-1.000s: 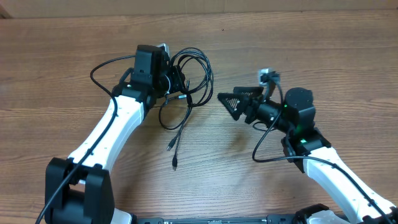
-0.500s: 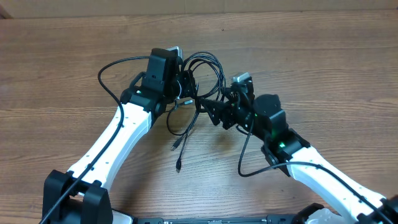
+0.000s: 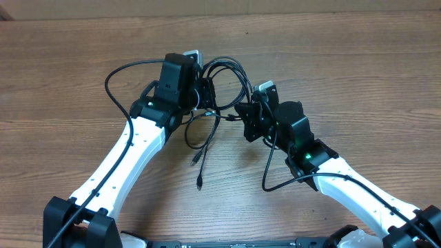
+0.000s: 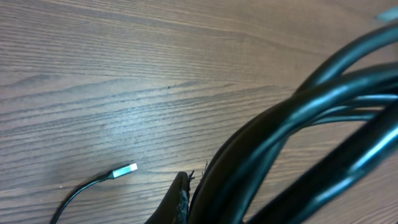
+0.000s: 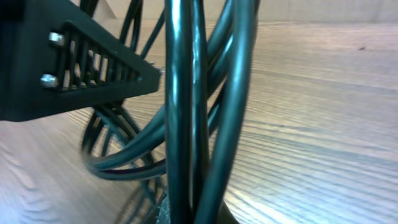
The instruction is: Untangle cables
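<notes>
The cables (image 3: 231,69) are a tangle of thin black loops held just above the wooden table between my two grippers. My left gripper (image 3: 204,94) is shut on the left side of the bundle, and the left wrist view fills with those thick-looking strands (image 4: 292,137) beside one fingertip (image 4: 180,196). My right gripper (image 3: 243,114) is shut on the right side of the cables, which run upright through its jaws (image 5: 186,124). Two loose strands hang down to plug tips (image 3: 199,184) in the air above the table, one silver tip (image 4: 127,168) showing in the left wrist view.
The left arm's own thicker wire (image 3: 114,76) arcs out to the left, and the right arm's wire (image 3: 272,176) loops below its wrist. The left gripper's ribbed black finger (image 5: 81,68) crosses the right wrist view. A pale strip at the top marks the table's far edge (image 3: 220,5).
My right arm swung left to the bundle and its jaws closed on the cables. The left arm carried the bundle slightly right, then held still, shut throughout.
</notes>
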